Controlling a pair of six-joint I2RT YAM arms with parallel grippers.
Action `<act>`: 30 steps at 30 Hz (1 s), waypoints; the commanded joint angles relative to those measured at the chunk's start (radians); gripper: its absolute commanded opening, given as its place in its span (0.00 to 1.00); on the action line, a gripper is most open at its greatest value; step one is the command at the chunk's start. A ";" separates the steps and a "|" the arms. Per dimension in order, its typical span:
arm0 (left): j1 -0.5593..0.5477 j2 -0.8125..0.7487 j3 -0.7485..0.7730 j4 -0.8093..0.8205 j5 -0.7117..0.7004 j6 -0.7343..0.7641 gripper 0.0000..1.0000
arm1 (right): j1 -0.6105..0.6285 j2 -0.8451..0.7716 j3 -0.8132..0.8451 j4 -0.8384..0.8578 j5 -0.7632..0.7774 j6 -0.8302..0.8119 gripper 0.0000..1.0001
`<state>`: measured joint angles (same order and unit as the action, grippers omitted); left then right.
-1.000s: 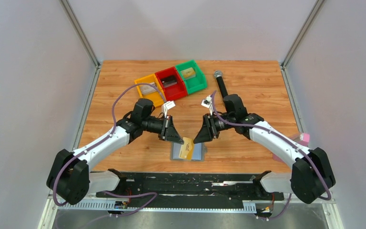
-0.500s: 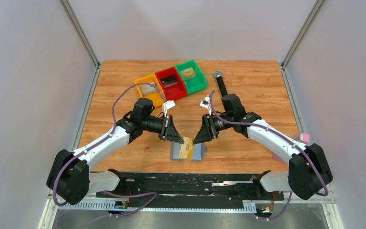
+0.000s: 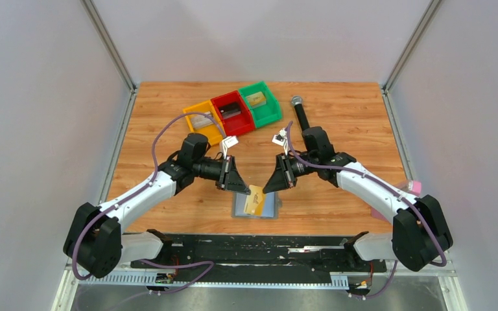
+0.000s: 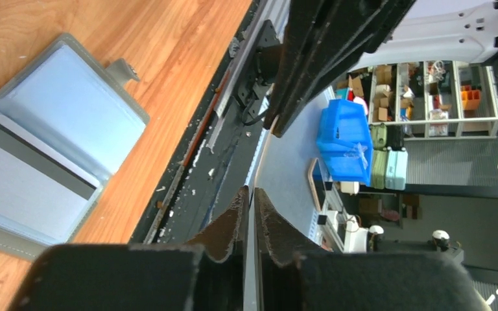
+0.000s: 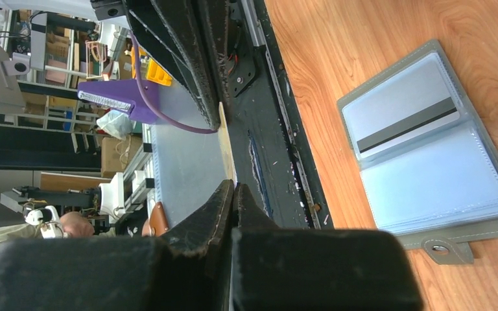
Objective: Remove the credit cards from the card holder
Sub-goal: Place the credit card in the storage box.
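Observation:
The card holder [image 3: 270, 208] lies open and flat near the table's front edge, grey-blue with clear pockets. In the wrist views a pale credit card with a dark stripe [image 4: 34, 155] [image 5: 405, 126] sits in one pocket of the card holder [image 4: 71, 110] [image 5: 441, 181]. A tan-gold credit card [image 3: 255, 202] hangs tilted just above it. My left gripper [image 3: 246, 189] [image 4: 251, 194] is shut on that card's left end, the thin edge [image 4: 252, 259] showing between its fingers. My right gripper [image 3: 266, 189] [image 5: 233, 188] is shut on the card's opposite corner, where the tan edge [image 5: 227, 146] runs into its tips.
A yellow bin [image 3: 201, 120], a red bin [image 3: 231, 110] and a green bin [image 3: 260, 101] stand in a row at the back, each holding something flat. A black microphone-like rod [image 3: 300, 114] lies behind the right arm. A pink item [image 3: 414, 188] sits at the right edge.
My right gripper has gone from part open to shut, closing on the tan-gold card's corner. The left arm and the card holder have stayed put.

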<state>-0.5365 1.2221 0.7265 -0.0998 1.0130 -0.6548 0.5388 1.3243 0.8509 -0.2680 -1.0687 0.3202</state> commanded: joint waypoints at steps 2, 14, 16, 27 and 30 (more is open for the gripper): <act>-0.006 -0.028 0.041 -0.072 -0.067 0.048 0.32 | -0.002 -0.020 0.003 0.076 0.015 0.021 0.00; 0.012 -0.130 0.226 -0.453 -0.600 0.201 1.00 | -0.123 0.010 0.119 0.070 0.167 0.091 0.00; 0.012 -0.157 0.253 -0.501 -0.693 0.223 1.00 | -0.156 0.056 0.170 0.070 0.201 0.101 0.00; 0.012 -0.253 0.323 -0.645 -0.987 0.324 1.00 | -0.254 0.413 0.651 0.061 0.658 0.140 0.00; 0.012 -0.254 0.327 -0.665 -0.975 0.333 1.00 | -0.262 0.520 0.773 0.079 0.712 0.146 0.00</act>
<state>-0.5278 0.9794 1.0149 -0.7158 0.1036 -0.3740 0.2867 1.7439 1.4792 -0.2344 -0.5110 0.4427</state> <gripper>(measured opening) 0.997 0.013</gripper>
